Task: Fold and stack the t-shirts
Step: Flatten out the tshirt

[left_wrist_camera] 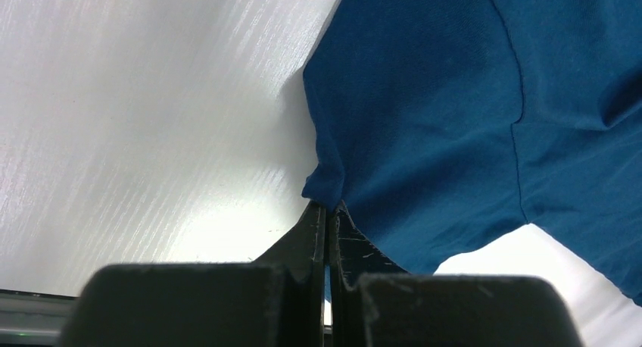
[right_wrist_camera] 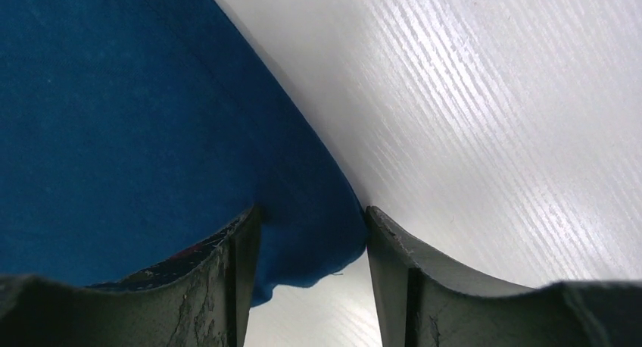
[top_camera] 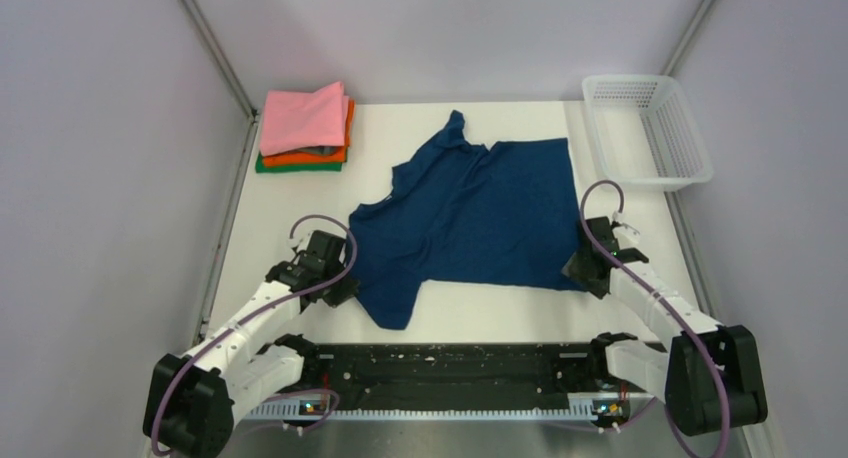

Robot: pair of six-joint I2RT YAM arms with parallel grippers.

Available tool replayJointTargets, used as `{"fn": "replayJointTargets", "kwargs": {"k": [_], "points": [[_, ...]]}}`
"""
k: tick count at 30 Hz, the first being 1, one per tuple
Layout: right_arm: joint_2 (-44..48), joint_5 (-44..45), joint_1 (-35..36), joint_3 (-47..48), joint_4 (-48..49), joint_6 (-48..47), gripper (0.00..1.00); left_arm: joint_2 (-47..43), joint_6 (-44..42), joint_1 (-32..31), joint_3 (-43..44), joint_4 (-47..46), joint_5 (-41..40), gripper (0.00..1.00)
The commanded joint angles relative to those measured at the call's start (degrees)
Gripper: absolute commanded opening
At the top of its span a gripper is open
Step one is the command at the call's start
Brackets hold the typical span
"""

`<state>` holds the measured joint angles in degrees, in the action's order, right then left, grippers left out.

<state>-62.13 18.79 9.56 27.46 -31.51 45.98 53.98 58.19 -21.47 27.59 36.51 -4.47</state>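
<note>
A white table (top_camera: 480, 318) with a faint wood grain fills the floor of a booth walled in pale grey, metal rails running up its far corners. A navy t-shirt (top_camera: 470, 213) lies spread across the middle of the table, mostly flat. One sleeve points at the far edge, rumpled where it joins the body, and the other trails toward the near edge on the left.

In the far left corner sits a folded stack, well apart from the navy shirt: a pink t-shirt (top_camera: 300, 118) on top, an orange t-shirt (top_camera: 320, 158) beneath it and a green t-shirt (top_camera: 270, 165) at the bottom. A white mesh basket (top_camera: 648, 128) stands at the far right corner.

The left gripper (left_wrist_camera: 327, 211) is at the shirt's near left edge, its jaws pressed together on a small fold of the navy cloth. The right gripper (right_wrist_camera: 312, 218) is at the shirt's near right corner. Its jaws stand partly apart with the corner of the cloth between them, not pinched.
</note>
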Motion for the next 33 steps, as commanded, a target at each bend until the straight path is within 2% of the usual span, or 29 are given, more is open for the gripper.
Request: {"fn": "replayJointTargets", "kwargs": {"k": [1, 4, 7, 8, 11, 15, 20, 28, 33], "points": [[0.24, -7.03, -0.06, -1.27, -7.18, 0.65, 0.53, -0.78, 0.16, -0.01, 2.44, 1.12, -1.33, 0.0], [0.0, -8.05, 0.17, -0.93, -7.64, 0.85, 0.51, -0.59, 0.21, 0.01, 2.87, 1.41, -1.33, 0.0], [-1.01, -7.43, 0.31, -1.0, -7.5, 0.82, 0.42, -0.48, 0.17, -0.01, 3.07, 1.23, -1.37, 0.0], [-1.22, -7.25, 0.32, -1.01, -7.43, 0.86, 0.33, -0.48, 0.17, -0.01, 3.2, 1.2, -1.41, 0.0], [-0.77, -6.6, 0.42, -0.47, -7.07, 0.26, 0.0, -0.49, 0.09, -0.06, 3.87, 1.24, -1.4, 0.0], [1.82, -4.62, 0.44, 2.89, -7.68, -2.82, 0.0, -1.93, -0.89, -0.01, 6.08, 1.37, -0.97, 0.0], [5.17, -2.93, 0.42, 12.53, -8.44, -8.16, 0.0, -5.97, -6.24, -0.04, 12.93, -1.71, -0.52, 0.0], [11.26, -2.2, 0.36, 29.02, -6.74, -16.02, 0.0, -13.51, -13.36, -0.04, 22.18, -21.14, -2.48, 0.0], [16.05, -0.69, 0.37, 37.5, -1.25, -19.97, 0.0, -12.49, -18.3, -0.03, 33.73, -24.87, -4.48, 0.0]]}}
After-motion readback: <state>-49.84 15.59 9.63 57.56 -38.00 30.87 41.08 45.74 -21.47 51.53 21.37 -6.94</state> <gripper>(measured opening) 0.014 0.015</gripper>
